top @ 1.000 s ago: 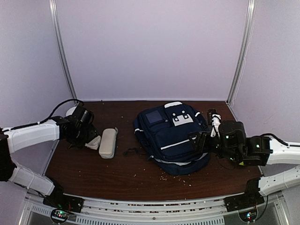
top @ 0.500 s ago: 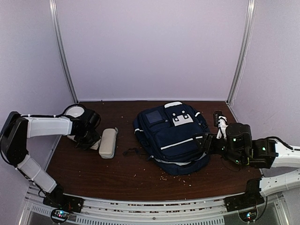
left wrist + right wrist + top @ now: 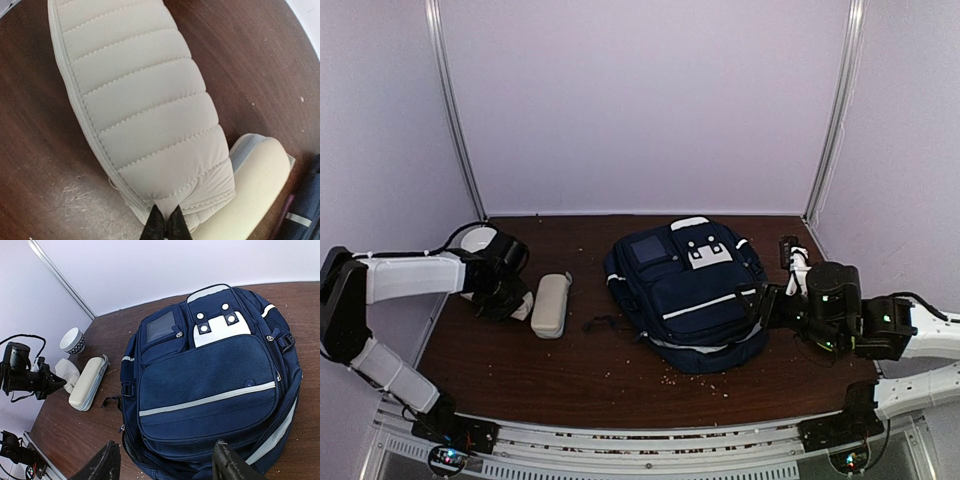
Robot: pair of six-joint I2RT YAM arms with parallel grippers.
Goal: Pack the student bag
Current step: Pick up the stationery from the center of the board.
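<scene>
1. Student bag [image 3: 688, 292] lies flat on the table [image 3: 560, 375], right of centre: navy fabric, mesh front pocket, white stripe trim, white patch with round studs.
2. The right wrist view cuts off its near edge, where the right gripper [image 3: 166, 452] holds its jaws apart.
3. The left gripper [image 3: 164, 226] has its jaws together at the hem of a cream quilted pouch [image 3: 145, 110]; whether they pinch it is unclear. A smooth beige case [image 3: 252, 185] lies alongside.
</scene>
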